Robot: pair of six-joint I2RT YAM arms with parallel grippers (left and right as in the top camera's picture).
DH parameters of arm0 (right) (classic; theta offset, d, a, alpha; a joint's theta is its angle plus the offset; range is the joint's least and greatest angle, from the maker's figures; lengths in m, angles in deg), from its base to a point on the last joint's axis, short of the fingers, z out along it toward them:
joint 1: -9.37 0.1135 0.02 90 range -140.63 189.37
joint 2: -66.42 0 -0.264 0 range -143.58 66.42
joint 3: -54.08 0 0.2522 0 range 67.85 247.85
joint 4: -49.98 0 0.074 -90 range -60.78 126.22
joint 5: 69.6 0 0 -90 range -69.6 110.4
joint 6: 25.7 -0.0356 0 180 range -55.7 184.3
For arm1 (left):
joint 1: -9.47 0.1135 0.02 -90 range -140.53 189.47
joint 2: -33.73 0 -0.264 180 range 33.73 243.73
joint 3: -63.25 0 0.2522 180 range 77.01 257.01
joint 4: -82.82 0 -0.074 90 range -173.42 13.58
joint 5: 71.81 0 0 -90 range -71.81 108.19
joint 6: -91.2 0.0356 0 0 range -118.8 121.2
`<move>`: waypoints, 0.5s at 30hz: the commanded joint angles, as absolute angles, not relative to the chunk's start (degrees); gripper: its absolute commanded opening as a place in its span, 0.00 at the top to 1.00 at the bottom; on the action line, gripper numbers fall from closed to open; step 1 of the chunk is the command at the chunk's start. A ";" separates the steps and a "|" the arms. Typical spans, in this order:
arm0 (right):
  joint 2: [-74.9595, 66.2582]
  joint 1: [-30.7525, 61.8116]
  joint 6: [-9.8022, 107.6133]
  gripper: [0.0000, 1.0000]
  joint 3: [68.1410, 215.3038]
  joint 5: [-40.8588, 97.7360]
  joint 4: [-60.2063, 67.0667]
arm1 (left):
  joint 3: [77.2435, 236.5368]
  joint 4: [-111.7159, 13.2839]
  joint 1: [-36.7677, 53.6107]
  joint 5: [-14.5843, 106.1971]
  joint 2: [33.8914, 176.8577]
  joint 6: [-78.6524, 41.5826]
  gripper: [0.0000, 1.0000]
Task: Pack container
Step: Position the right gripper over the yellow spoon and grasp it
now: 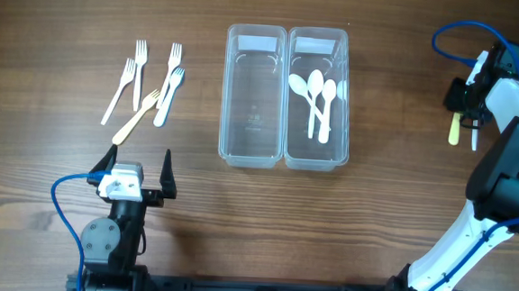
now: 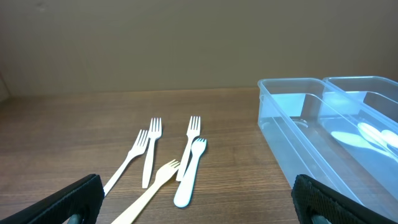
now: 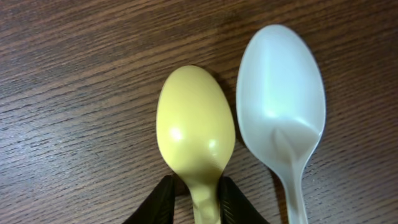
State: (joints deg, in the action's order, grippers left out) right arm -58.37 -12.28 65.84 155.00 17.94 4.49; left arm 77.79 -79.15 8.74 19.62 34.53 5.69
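Note:
Two clear plastic containers stand side by side at the table's middle. The left container (image 1: 229,98) is empty. The right container (image 1: 346,106) holds three white spoons (image 1: 317,93). My right gripper (image 1: 465,106) is at the far right and is closing around the neck of a yellow spoon (image 3: 194,124), which shows in the overhead view (image 1: 454,130) too. My right gripper's fingers (image 3: 194,200) are on either side of it. A white spoon (image 3: 281,93) lies on the wood just beside it. My left gripper (image 1: 139,170) is open and empty, near the front left.
Several forks lie at the left: white forks (image 1: 139,63) and one cream fork (image 1: 138,116), also in the left wrist view (image 2: 149,190). My left gripper (image 2: 199,208) sits just short of them. The left container's wall (image 2: 280,134) is to its right.

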 commanded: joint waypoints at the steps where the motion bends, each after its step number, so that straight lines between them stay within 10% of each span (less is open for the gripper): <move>1: -62.02 -12.57 65.19 0.78 154.74 17.89 2.74 | 77.37 -79.17 9.11 20.30 34.15 6.96 0.00; 15: -61.93 -12.57 60.93 0.96 155.66 17.91 -4.84 | 77.37 -79.17 9.11 20.30 34.15 6.96 0.00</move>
